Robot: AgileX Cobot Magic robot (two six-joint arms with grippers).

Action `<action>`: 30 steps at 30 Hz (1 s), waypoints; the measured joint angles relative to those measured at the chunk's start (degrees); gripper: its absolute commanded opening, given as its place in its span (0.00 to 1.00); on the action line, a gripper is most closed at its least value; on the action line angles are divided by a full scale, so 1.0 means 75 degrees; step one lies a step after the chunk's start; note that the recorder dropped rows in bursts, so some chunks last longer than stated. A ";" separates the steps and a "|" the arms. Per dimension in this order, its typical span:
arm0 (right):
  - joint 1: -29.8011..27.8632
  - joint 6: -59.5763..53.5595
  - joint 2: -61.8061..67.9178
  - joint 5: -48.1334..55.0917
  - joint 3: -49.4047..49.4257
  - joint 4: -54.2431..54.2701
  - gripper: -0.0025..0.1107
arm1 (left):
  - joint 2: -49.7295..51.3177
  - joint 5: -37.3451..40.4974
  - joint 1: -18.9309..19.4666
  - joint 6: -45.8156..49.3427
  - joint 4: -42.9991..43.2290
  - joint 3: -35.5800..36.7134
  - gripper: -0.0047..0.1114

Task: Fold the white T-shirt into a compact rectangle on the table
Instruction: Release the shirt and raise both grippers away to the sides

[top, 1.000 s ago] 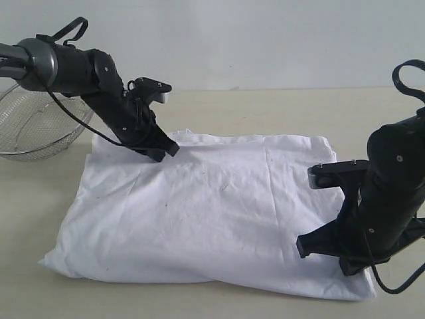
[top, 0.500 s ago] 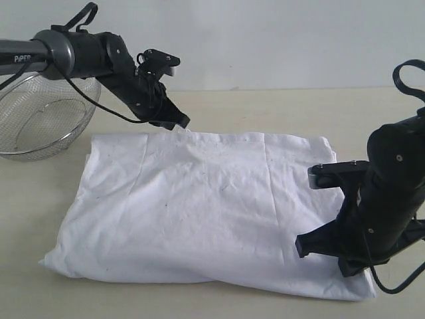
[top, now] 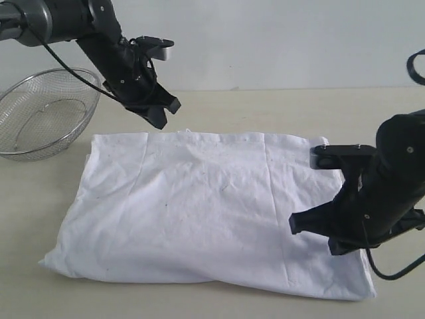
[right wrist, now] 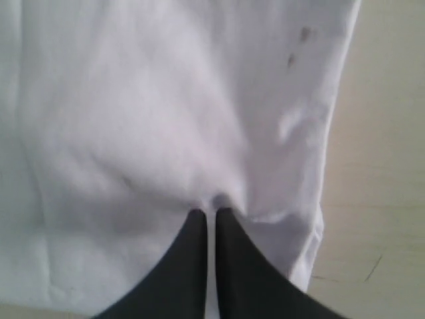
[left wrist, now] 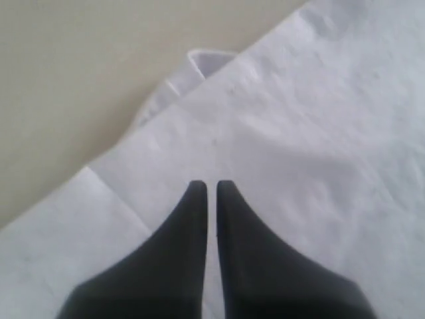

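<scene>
A plain, pale grey-white wall (top: 279,40) is recorded behind the work area, unmarked and without fittings. It is met along a straight line by the far edge of the table (top: 265,109), a broad pale beige top with faint wood grain. A few thin dark marks (right wrist: 372,267) are noted on the surface in the right wrist view. The scene is evenly lit; shadows on the tabletop are soft and weak.

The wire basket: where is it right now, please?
In the exterior view, the wire basket sits far left on the table, back-left of the white T-shirt.
</scene>
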 measured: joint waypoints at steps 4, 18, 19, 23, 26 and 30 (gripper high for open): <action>-0.0515 -0.0085 -0.0556 0.0132 0.0000 0.0136 0.02 | -0.0449 0.0305 0.0031 -0.0062 -0.0243 0.0564 0.08; -0.1693 -0.1988 -0.1822 0.1508 0.0000 0.1525 0.02 | -0.2604 -0.0248 0.0031 0.0122 -0.1657 0.3545 0.08; -0.1693 -0.1988 -0.1888 0.1488 0.0000 0.1545 0.02 | -0.2787 -0.0347 0.0031 0.0138 -0.1693 0.3804 0.08; -0.1693 -0.1903 -0.2139 0.1405 0.0000 0.1557 0.02 | -0.3531 -0.0534 0.0031 0.0138 -0.1739 0.4610 0.08; -0.1693 -0.1903 -0.2171 0.1390 0.0000 0.1557 0.02 | -0.4027 -0.0565 0.0031 0.0138 -0.1739 0.5230 0.08; -0.1693 -0.1903 -0.2171 0.1390 0.0000 0.1557 0.02 | -0.4598 -0.0733 0.0031 0.0138 -0.1739 0.6011 0.08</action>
